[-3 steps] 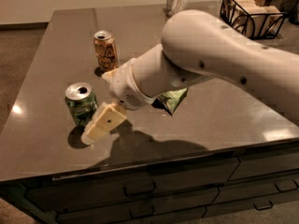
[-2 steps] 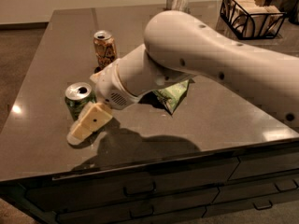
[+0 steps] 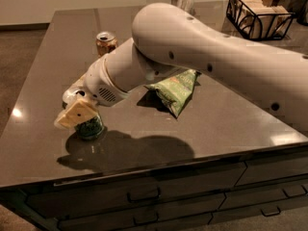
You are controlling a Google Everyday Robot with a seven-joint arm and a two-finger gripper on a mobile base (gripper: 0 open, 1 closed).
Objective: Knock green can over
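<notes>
The big pale arm point(image 3: 207, 47) comes in from the right and lies low across most of the dark bench point(image 3: 240, 129), its wrist angled down toward the near left corner. Under its elbow lies a crinkled green snack bag point(image 3: 175, 91), well apart from the work. Farther back an orange-gold can point(image 3: 106, 41) stands upright, also out of the way. What matters is the green can point(image 3: 91, 128), which sits near the front left of the bench, not far from the edge above the drawers point(image 3: 144, 196). Its dark green lower body and silver lid show, and from that I judge it to be tilted with its top leaning to the left, not yet tipped over. The hand point(image 3: 75, 113) is right around it. A flat cream pad slants across the can's middle and leaves the lid in view, and the can is between the hand's fingers. It looks to be touching, though I can't swear to it. The hand is partly open; whether it is closing I cannot tell from here. With the can already leaning, I'd guess a short sideways shove would tip it. A push toward the front might roll it off the edge.
</notes>
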